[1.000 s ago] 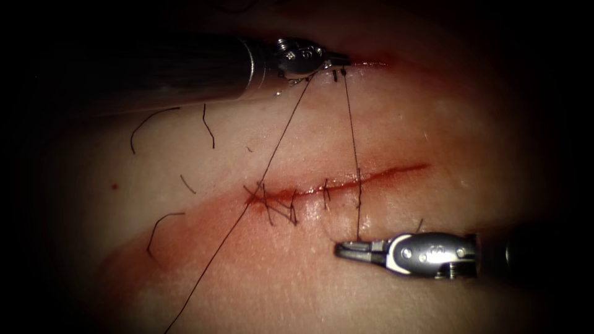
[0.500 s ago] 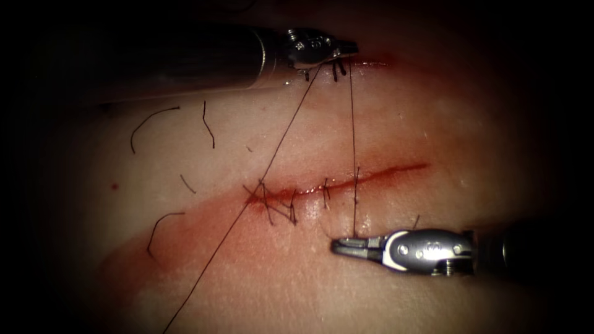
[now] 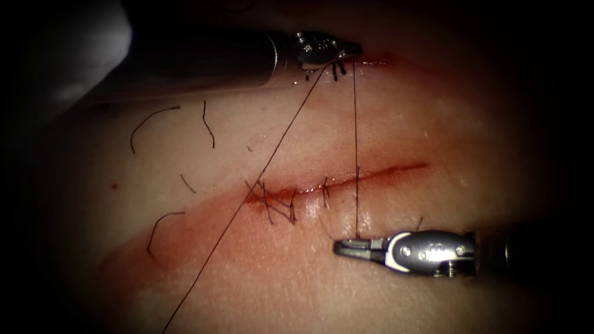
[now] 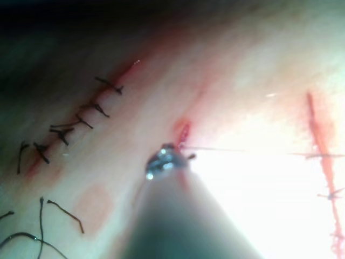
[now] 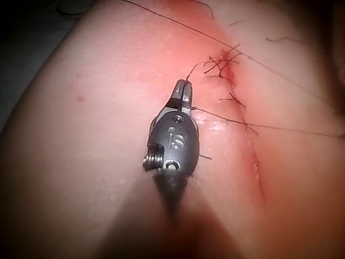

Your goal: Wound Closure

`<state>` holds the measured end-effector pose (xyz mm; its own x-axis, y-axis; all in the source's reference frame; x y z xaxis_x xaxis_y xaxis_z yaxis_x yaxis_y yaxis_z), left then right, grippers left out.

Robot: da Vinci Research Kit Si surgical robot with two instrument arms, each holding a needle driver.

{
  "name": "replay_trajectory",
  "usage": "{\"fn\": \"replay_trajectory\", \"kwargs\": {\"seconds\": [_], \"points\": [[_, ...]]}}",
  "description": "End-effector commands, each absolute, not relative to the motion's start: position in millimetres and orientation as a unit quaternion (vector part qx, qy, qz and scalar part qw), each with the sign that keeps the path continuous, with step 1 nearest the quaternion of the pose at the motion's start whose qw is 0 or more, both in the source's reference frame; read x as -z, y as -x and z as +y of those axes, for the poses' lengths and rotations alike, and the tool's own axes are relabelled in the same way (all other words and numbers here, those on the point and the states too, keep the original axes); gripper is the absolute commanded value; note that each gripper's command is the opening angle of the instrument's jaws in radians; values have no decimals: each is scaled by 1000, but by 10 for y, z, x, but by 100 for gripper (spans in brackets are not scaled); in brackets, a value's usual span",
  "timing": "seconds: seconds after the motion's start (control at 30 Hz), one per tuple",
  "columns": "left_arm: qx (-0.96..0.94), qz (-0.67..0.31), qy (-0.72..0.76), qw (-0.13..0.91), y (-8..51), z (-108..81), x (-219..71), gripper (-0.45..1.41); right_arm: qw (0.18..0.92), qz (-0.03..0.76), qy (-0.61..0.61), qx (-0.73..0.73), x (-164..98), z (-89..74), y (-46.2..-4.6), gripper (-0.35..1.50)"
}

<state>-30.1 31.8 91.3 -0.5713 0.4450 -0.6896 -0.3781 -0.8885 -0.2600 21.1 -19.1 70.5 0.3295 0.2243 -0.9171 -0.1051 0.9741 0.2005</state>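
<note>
Nearest the endoscope, the right arm's silver needle driver is lying low over the pale pink pork-belly tissue just below the cut, its jaws closed on the thin dark suture thread near their base; in the right wrist view the same tool is pointing toward the stitched end of the wound with the thread running off sideways from beside the tool, just behind its tip. From that grip the thread is rising taut and straight across the narrow red cut, crossing it to the right of the three dark finished stitches that are closing its left portion. A second long strand is slanting from the lower left up over the stitches toward the far tool. Short curved cut ends of black thread are lying loose on the tissue to the left of the cut. Farthest away, the left arm's dark-shafted needle driver is holding the upper end of the thread in closed jaws beside a small red patch; the left wrist view is showing its tip with the thread stretching away. I cannot tell where the needle is
</note>
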Motion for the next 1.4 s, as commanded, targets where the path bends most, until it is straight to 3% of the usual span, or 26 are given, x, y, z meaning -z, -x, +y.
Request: {"fn": "replay_trajectory", "kwargs": {"seconds": [0.03,1.4], "points": [[-886,-40,400,231,305,319,-923,-45,814,569,-54,-101,-713,-201,-217,-35],[-889,-43,403,213,286,299,-930,-45,827,545,-88,-103,-716,-235,-218,-35]]}}
